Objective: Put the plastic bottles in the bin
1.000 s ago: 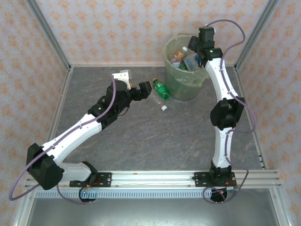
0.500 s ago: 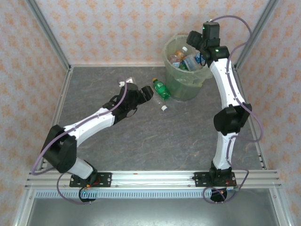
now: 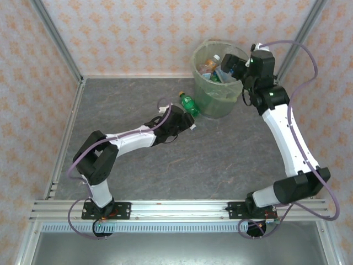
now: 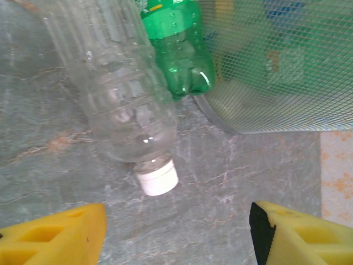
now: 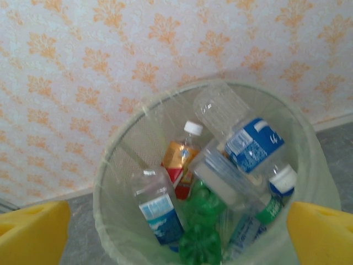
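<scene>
Plastic, how it handles: the clear bottle [image 4: 127, 105] looks empty and thin-walled. I judge it light, springy under a squeeze, and quick to roll or skid on the smooth worktop [image 4: 231, 171].
Where to hold: across the ribbed middle of the body, where the ridges give some bite. The white cap [image 4: 157, 178] and neck are narrow and would probably let the bottle swing.
Near side: the left pincer [image 4: 177, 221] has its fingers fairly wide with nothing between them. The clear bottle lies on its side just ahead, cap pointing back at the fingers but apart from them.
Beyond it: the green bottle [image 4: 176, 49] lies on its side past the clear one and slightly right, seemingly touching it. Its base is at the foot of the bin [image 4: 265, 83].
In the way: the bin wall stands close ahead and to the right of the left pincer. The green bottle crowds the far side, so a forward nudge could wedge both bottles against the bin.
Over the bin: the right pincer [image 5: 179, 232] is wide and empty, with the bin's mouth directly below it.
Already inside: several bottles, among them a blue-labelled bottle [image 5: 248, 143] and an orange-labelled bottle [image 5: 179, 160].
</scene>
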